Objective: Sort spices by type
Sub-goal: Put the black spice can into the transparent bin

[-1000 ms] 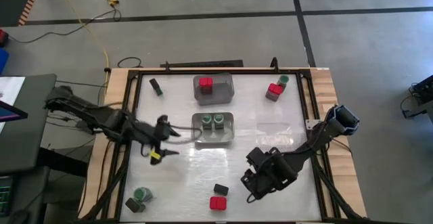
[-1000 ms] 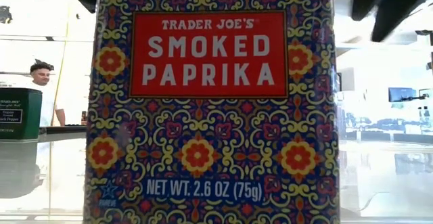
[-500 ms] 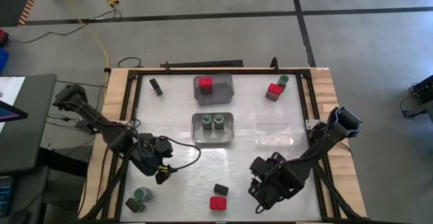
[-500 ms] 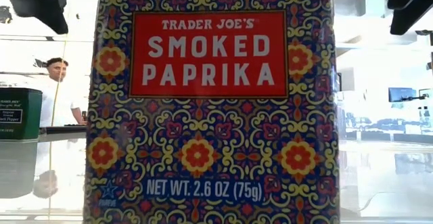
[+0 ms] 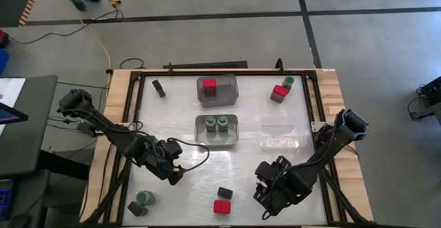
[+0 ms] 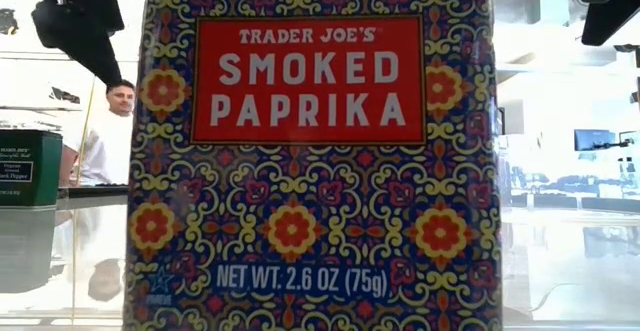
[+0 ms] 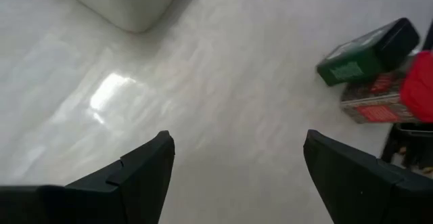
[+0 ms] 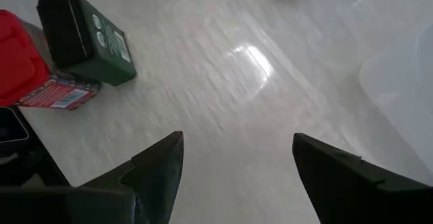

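Note:
My left gripper (image 5: 175, 175) (image 7: 237, 143) is open and empty above bare table, left of the table's middle. My right gripper (image 5: 262, 196) (image 8: 237, 139) is open and empty over the near right part. Between them, near the near edge, stand a red-topped paprika tin (image 5: 221, 206) (image 6: 310, 151) (image 7: 399, 92) (image 8: 30, 72) and a dark-lidded green tin (image 5: 224, 193) (image 7: 369, 51) (image 8: 84, 38). A green-lidded jar (image 5: 143, 198) and a dark tin (image 5: 136, 209) sit at the near left corner. A red tin (image 5: 280, 91) and a green jar (image 5: 288, 81) stand far right, and a dark tin (image 5: 159, 88) stands far left.
Three bins sit mid-table: one holding a red tin (image 5: 218, 90), one holding two green jars (image 5: 217, 130), and one bare (image 5: 282, 138). The paprika tin blocks most of the low view. A person (image 6: 110, 141) stands beyond the table.
My left gripper has swung away from the green-jar bin toward the table's near edge, staying open. My right gripper has shifted slightly toward the near edge. The person behind the table has walked along.

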You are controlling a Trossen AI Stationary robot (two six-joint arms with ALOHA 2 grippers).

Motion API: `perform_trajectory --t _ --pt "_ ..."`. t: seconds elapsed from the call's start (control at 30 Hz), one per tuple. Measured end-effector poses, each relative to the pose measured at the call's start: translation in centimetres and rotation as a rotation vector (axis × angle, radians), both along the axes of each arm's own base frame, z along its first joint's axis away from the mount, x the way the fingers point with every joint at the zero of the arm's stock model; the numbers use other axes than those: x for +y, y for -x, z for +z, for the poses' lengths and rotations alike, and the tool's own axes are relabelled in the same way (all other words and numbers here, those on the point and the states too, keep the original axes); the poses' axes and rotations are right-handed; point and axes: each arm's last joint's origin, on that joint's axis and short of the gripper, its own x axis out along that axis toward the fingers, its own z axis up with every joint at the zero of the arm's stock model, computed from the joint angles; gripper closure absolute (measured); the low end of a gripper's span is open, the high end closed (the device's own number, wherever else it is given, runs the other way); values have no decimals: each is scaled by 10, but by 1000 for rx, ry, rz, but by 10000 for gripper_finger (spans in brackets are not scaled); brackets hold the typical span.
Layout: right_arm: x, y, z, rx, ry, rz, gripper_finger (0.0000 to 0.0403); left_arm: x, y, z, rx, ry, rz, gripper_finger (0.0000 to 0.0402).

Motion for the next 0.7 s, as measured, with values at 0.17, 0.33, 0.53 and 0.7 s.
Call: perform_trajectory --t 0.17,0.33,0.53,0.7 --pt "0 0 0 -4 -2 0 98 4 -2 0 -3 -40 -30 55" --pt "0 0 0 -4 -3 0 98 8 -5 0 -4 -33 -6 15" --pt "0 0 0 -4 -2 0 98 6 -5 0 23 68 5 9" --pt "0 -1 0 -2 2 14 98 2 0 2 69 116 14 10"
